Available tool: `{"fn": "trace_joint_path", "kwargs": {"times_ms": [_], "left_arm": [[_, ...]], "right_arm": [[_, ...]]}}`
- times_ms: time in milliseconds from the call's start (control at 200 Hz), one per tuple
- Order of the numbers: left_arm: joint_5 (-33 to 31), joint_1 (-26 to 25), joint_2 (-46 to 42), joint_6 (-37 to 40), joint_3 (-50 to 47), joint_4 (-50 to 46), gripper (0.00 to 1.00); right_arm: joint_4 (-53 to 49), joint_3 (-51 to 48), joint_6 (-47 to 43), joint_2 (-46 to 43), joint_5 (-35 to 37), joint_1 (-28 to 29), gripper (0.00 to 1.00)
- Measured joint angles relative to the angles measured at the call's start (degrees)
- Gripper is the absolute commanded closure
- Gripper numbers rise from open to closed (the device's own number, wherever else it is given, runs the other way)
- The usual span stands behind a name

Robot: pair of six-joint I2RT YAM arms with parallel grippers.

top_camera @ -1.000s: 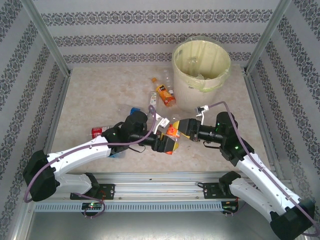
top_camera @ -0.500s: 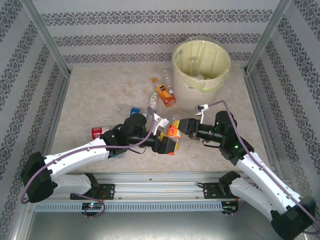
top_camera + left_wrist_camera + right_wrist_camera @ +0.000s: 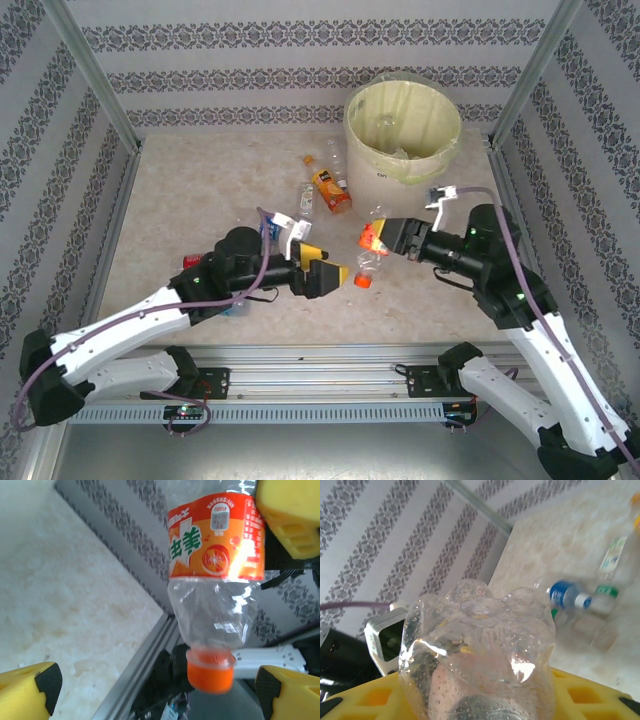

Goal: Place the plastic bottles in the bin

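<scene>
The bottle (image 3: 215, 540) hanging cap-down wears an orange label with big green Chinese characters edged in white. The clearest one reads 美. A small white panel of fine print on the same label is too small to read. A dark mark on the bin (image 3: 372, 195) wall and the print on the lying bottle (image 3: 328, 190) beside it are illegible.
</scene>
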Motion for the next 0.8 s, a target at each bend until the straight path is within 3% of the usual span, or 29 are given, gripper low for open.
{"fn": "trace_joint_path", "kwargs": {"times_ms": [385, 545, 799], "left_arm": [[-12.0, 0.0, -9.7, 1.8, 0.7, -0.3, 0.00], [-15.0, 0.0, -9.7, 4.5, 3.9, -3.9, 0.00], [-20.3, 0.0, -10.0, 10.3, 8.9, -13.0, 0.00]], "right_arm": [[-13.0, 26.0, -17.0, 13.5, 15.6, -5.0, 0.47], [-12.8, 32.4, -22.8, 21.1, 22.8, -7.6, 0.47], [-9.2, 41.7, -27.2, 34.6, 27.5, -11.6, 0.47]]}}
